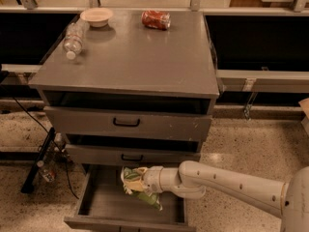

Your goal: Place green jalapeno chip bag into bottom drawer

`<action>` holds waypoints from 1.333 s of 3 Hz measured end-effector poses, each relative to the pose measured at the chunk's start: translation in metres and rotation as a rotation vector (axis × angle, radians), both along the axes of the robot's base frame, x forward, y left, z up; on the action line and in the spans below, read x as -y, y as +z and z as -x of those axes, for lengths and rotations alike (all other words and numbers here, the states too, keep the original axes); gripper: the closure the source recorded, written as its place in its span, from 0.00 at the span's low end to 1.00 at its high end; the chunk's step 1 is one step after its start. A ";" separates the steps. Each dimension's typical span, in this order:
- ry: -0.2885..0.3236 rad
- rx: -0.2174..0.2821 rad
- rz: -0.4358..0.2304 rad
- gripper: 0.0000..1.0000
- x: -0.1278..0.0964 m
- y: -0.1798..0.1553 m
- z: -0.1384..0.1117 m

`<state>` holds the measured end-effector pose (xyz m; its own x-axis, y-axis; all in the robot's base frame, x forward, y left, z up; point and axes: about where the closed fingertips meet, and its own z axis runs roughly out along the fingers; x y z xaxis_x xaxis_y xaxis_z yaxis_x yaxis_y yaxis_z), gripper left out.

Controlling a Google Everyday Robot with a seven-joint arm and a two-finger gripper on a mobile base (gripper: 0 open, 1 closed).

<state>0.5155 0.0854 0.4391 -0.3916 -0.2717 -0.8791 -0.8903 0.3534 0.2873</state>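
Observation:
The green jalapeno chip bag is held over the inside of the open bottom drawer, towards its right half, a little above the grey floor. My gripper is at the end of the white arm that reaches in from the lower right, and it is shut on the bag's upper part. The bag hangs tilted, its lower end pointing towards the drawer's front right. The two shallower drawers with black handles stand slightly open above it.
On the cabinet top lie a red soda can, a white bowl and a clear plastic bottle. Cables and a black stand leg lie on the speckled floor left of the cabinet.

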 end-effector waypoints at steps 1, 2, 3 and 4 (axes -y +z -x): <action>-0.001 -0.032 0.007 1.00 -0.008 -0.029 -0.011; -0.002 -0.054 0.015 1.00 -0.014 -0.051 -0.018; -0.005 -0.096 0.029 1.00 -0.017 -0.076 -0.022; -0.005 -0.097 0.030 1.00 -0.017 -0.077 -0.022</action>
